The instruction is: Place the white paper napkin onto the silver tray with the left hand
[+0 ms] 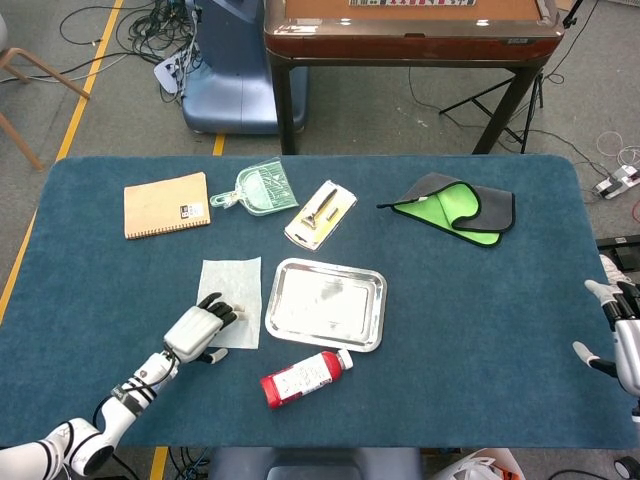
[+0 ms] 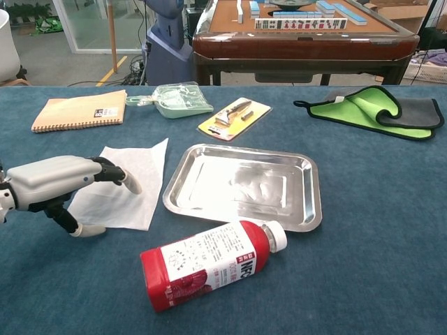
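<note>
Blue felt table: our left hand (image 2: 59, 183) hovers with fingers spread over the napkin (image 2: 133, 183), holding nothing; silver tray (image 2: 307, 199) just right.

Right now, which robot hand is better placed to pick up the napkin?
The left robot hand: it sits over the white paper napkin's near edge, beside the silver tray. The right robot hand is at the table's far right edge.
</note>
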Robot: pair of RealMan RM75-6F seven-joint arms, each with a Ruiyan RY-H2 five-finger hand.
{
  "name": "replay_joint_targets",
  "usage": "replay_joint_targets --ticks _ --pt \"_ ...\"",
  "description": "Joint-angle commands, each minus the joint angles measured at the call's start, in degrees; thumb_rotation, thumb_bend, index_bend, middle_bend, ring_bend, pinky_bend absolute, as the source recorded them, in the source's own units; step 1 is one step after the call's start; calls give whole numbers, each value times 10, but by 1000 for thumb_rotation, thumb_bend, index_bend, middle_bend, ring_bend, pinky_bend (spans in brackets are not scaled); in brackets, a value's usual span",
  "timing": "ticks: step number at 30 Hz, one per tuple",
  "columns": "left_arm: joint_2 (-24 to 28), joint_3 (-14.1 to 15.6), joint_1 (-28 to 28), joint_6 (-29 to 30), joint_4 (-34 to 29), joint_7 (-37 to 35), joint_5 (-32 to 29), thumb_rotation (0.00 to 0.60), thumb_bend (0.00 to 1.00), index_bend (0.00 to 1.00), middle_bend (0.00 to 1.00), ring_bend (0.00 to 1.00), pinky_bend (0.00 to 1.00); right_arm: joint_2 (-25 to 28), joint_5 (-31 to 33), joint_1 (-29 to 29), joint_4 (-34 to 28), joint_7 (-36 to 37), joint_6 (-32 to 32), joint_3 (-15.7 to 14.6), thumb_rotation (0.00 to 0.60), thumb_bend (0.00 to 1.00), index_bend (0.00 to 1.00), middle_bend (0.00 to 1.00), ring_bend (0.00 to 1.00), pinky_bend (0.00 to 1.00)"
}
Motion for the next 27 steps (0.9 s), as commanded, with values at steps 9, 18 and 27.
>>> replay_joint_targets --ticks 9,18,27 --pt "-9 -1 -5 -8 13 5 -18 600 246 244 200 196 69 -1 3 -2 6 6 -1 0 600 51 203 258 139 143" --pt "-12 -2 -7 -3 25 -3 -24 600 246 265 200 197 68 -3 4 0 6 5 -6 1 600 51 203 258 139 143" --pt "-22 -2 -7 3 54 -23 -24 600 247 324 200 199 68 -4 8 -1 4 3 -7 2 600 51 203 258 140 143"
